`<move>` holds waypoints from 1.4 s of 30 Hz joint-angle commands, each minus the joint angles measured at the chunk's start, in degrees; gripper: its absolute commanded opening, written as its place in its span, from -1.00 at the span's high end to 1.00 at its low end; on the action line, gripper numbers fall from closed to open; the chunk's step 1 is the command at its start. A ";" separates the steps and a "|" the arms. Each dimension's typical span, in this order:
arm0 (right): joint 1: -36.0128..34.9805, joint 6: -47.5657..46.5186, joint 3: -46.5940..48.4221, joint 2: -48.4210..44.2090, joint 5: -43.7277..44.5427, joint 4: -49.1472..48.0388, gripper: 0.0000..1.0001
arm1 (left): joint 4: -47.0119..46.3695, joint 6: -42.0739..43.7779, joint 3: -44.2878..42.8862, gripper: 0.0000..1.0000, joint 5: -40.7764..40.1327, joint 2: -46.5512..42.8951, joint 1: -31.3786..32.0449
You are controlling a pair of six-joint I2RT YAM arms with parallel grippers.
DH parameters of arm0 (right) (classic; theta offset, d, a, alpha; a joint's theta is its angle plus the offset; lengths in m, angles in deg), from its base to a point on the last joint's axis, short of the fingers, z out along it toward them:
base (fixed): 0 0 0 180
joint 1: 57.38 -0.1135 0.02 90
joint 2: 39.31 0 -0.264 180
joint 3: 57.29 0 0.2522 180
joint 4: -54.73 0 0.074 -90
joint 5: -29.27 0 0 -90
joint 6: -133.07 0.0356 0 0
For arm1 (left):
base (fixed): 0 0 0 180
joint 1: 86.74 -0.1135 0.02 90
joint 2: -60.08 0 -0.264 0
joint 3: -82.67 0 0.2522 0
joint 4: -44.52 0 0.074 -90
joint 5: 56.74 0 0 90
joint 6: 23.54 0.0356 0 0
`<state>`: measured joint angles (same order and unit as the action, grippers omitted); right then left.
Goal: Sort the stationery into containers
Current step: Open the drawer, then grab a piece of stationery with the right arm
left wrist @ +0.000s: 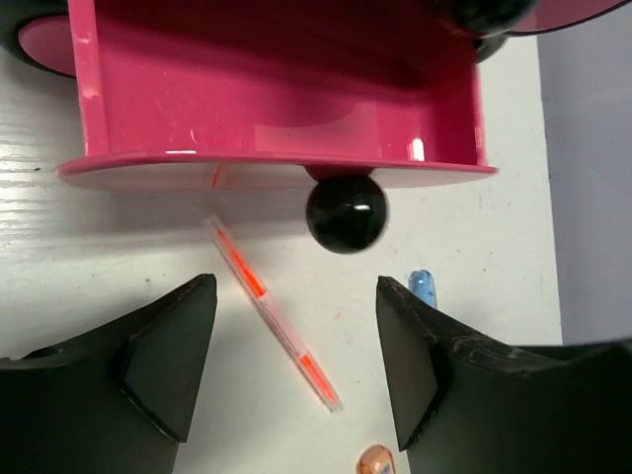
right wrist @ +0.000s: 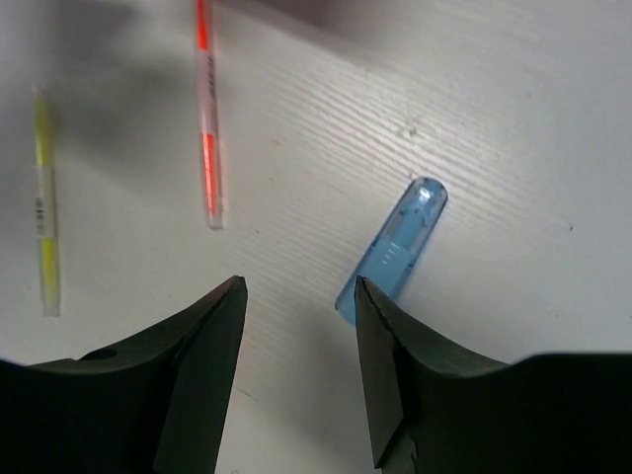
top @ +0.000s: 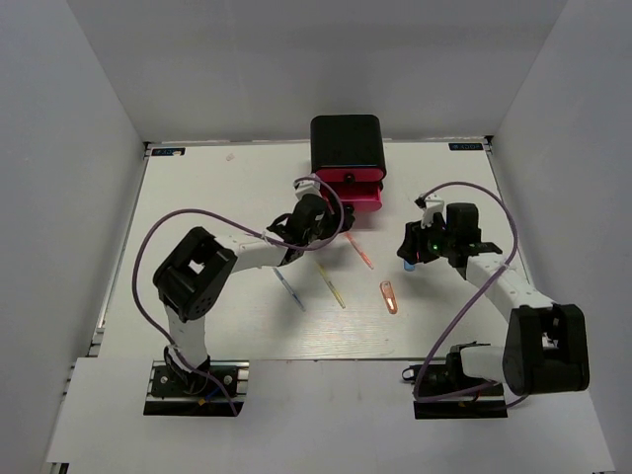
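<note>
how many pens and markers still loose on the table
5: thin blue-grey pen and thin yellow pen mid-table, thin orange pen before the pink drawer, chunky orange marker nearer, chunky blue marker below the right end effector. Others may be hidden.

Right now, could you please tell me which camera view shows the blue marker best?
The right wrist view: the blue marker lies nearly whole and close up. The left wrist view shows only its tip; the top external view, a small blue speck.
</note>
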<state>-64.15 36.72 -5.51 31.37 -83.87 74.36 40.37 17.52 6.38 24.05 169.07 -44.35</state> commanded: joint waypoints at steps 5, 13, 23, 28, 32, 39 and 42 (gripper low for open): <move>-0.36 0.02 4.95 5.87 8.98 5.38 -0.08 | 6.92 0.70 3.27 -0.53 0.25 -14.65 0.76; -0.79 -0.59 7.68 11.76 15.31 6.44 -0.08 | 14.40 -1.24 14.26 -0.79 -5.28 -30.56 0.76; -2.73 -0.94 10.14 17.21 17.07 6.87 0.04 | 11.58 -6.34 25.34 -0.99 -7.93 -40.52 -0.03; -3.43 -1.12 10.23 18.36 16.98 6.88 0.04 | 16.59 -5.81 24.11 -0.99 -7.93 -40.52 -0.03; -4.22 -0.77 10.76 19.94 16.98 7.23 0.01 | 16.59 -5.81 24.11 -0.99 -7.40 -41.23 -0.03; -5.45 -1.38 11.20 22.14 17.25 7.75 0.24 | 20.81 -1.85 20.08 -0.99 -6.78 -39.12 0.67; -5.72 -2.87 11.64 21.79 16.81 8.45 0.47 | 21.43 -1.32 19.28 -0.99 -6.17 -38.59 0.67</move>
<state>-69.17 35.25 4.54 52.30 -66.67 81.07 60.09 14.54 27.89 17.43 130.27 -43.87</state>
